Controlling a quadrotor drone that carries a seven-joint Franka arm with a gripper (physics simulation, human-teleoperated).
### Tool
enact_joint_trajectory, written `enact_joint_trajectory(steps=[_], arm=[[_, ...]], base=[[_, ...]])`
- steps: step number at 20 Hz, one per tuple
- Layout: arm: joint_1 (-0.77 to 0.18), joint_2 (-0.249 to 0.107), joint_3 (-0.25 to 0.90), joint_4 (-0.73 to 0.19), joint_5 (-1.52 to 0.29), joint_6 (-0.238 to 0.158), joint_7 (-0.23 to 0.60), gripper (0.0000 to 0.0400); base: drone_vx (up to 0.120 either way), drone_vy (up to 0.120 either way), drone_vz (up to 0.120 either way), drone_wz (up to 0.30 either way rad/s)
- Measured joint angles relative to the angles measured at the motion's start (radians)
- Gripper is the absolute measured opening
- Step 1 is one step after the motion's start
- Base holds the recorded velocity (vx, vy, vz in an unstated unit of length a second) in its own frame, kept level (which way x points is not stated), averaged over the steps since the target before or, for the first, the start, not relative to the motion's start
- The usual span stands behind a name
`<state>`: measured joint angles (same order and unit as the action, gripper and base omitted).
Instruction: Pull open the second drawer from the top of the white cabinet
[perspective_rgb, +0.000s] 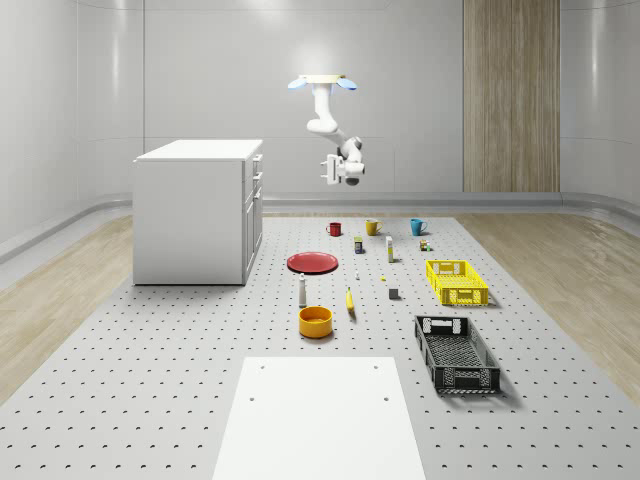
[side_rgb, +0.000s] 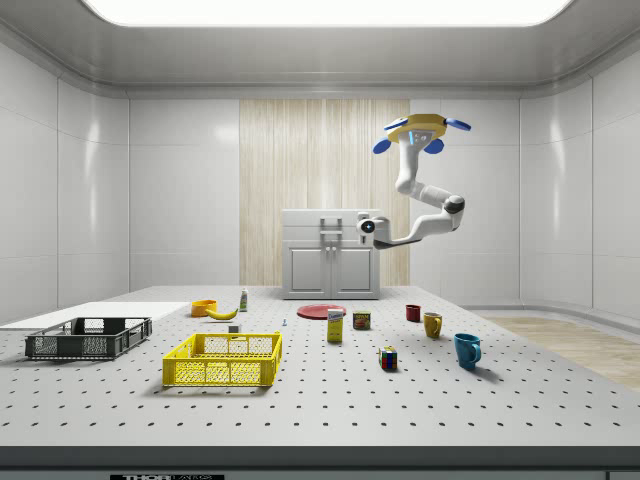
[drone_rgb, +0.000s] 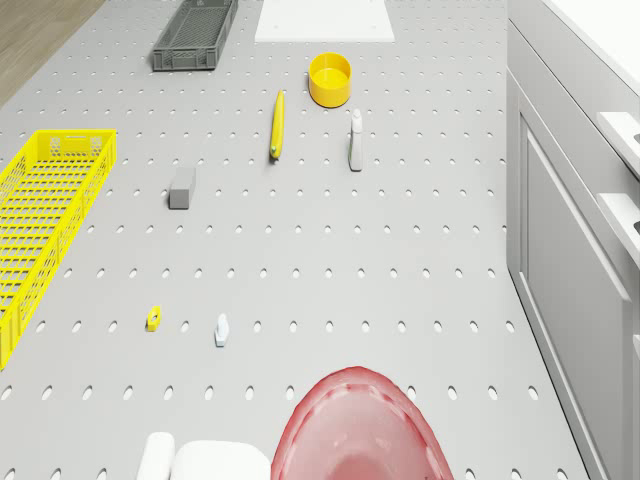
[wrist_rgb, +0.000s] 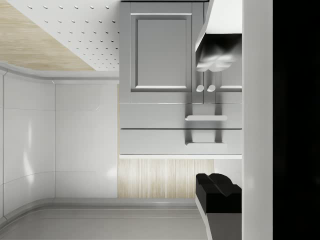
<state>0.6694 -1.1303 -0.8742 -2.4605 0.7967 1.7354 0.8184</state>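
The white cabinet (perspective_rgb: 195, 210) stands at the whole-scene view's left, its front (perspective_rgb: 254, 205) facing right. It has two drawers above two doors. The wrist view is rolled over, so the second drawer (wrist_rgb: 165, 116) with its bar handle (wrist_rgb: 206, 118) lies above the top drawer (wrist_rgb: 165, 142). The drone (perspective_rgb: 320, 84) hovers in the air to the right of the cabinet, over the mat. Its arm hangs down, and the gripper (perspective_rgb: 327, 170) (side_rgb: 332, 230) points at the drawers from a short gap away. The gripper (wrist_rgb: 215, 121) is open, with nothing between its fingers (wrist_rgb: 218, 192).
Below the drone lie a red plate (drone_rgb: 355, 430), a white bottle (drone_rgb: 355, 140), a banana (drone_rgb: 278, 125) and a yellow bowl (drone_rgb: 330, 80). A yellow crate (perspective_rgb: 457, 281), a black crate (perspective_rgb: 456, 352) and mugs (perspective_rgb: 372, 227) sit further right. A white board (perspective_rgb: 318, 415) lies at the front.
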Motion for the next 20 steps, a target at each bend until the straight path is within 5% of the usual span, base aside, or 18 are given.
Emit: enact_joint_trajectory(steps=[13,20], arm=[[0.02,-0.023,-0.006,-0.003,-0.019,0.019,0.016,0.03],[0.028,-0.033,-0.008,-0.004,-0.027,0.027,0.023,0.03]], base=[[0.12,-0.12,0.0,0.0],[0.12,-0.006,0.0,0.0]])
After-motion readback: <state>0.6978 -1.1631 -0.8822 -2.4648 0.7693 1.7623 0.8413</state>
